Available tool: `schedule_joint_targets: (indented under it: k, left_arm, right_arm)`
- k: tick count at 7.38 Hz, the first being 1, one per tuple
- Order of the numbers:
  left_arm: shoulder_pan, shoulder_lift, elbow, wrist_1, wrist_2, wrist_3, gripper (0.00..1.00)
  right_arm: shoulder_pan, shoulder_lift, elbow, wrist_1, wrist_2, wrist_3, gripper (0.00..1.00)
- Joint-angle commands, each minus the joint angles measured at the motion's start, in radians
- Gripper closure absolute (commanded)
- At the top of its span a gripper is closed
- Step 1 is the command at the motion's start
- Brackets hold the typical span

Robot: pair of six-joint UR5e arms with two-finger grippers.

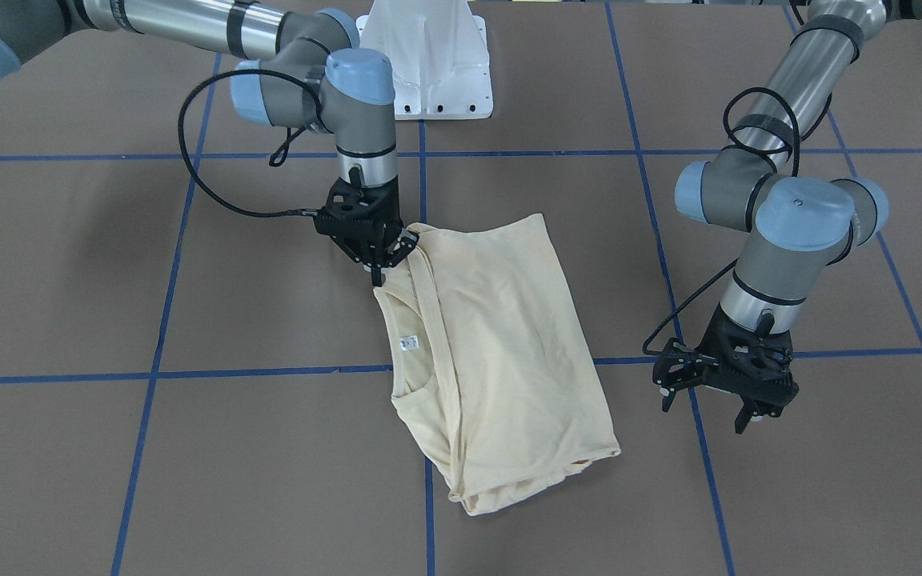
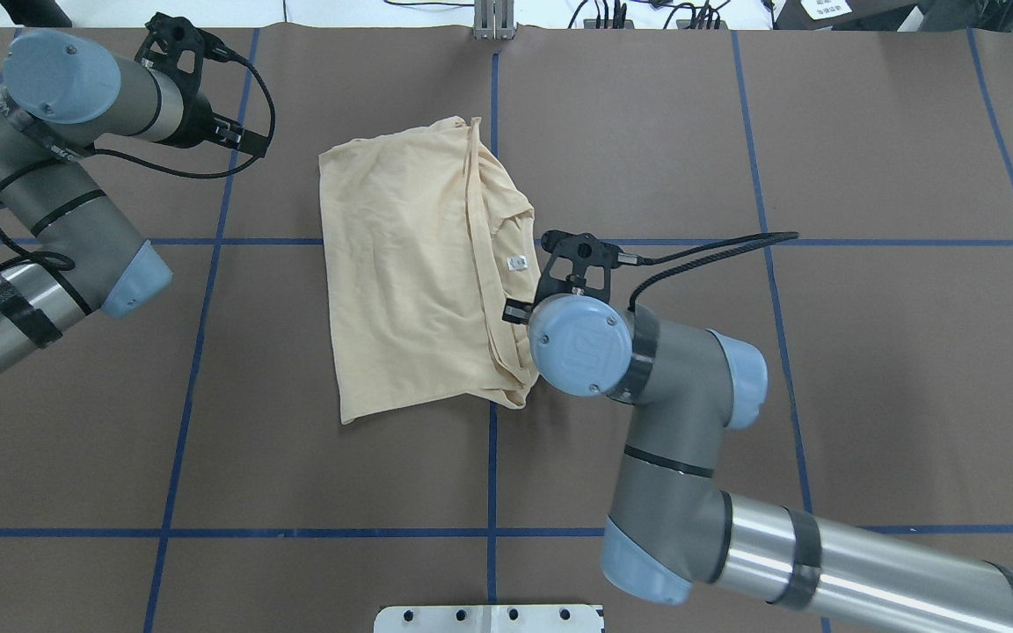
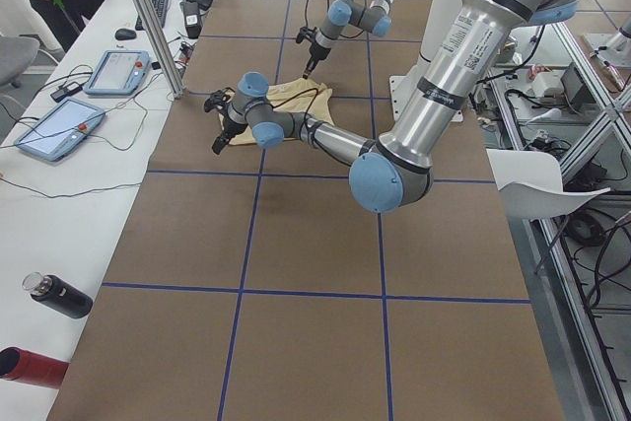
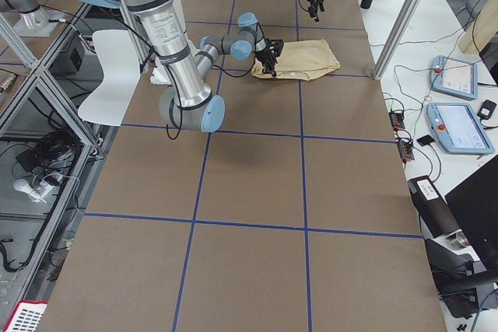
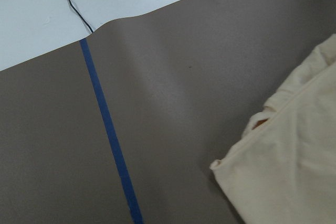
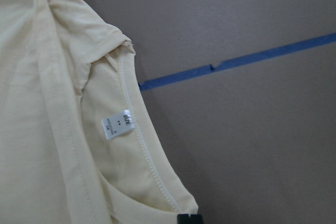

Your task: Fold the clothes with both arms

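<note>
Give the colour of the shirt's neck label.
White, with small dark print. The neck label shows best in the right wrist-mounted view.

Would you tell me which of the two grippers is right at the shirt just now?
The right gripper, at the collar edge of the shirt; the left gripper hangs apart over the table.

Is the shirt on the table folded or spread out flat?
Folded. The T-shirt lies as a compact rectangle with no sleeves sticking out, doubled layers stacked along the collar edge beside the neck label.
</note>
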Motion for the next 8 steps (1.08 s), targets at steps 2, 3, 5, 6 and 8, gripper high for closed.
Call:
schedule_joint_targets:
  k: [2, 3, 5, 6, 8]
  left_arm:
    - [0.0, -0.001, 0.0, 0.0, -0.001, 0.0, 0.0]
    - [0.0, -0.001, 0.0, 0.0, -0.001, 0.0, 0.0]
    - [0.001, -0.001, 0.0, 0.001, -0.001, 0.0, 0.0]
    - [0.002, -0.001, 0.0, 0.001, -0.001, 0.0, 0.0]
    - [0.002, -0.001, 0.0, 0.001, -0.001, 0.0, 0.0]
  right_arm:
    - [-0.102, -0.134, 0.179, -0.081, -0.08, 0.051, 1.0]
    - [-0.106, -0.131, 0.171, -0.081, -0.081, 0.039, 0.01]
    - [-0.039, -0.069, 0.154, -0.086, -0.07, -0.048, 0.0]
    - [0.014, 0.002, 0.083, -0.087, -0.025, -0.067, 0.0]
    - [0.122, 0.23, -0.243, -0.08, 0.043, -0.134, 0.0]
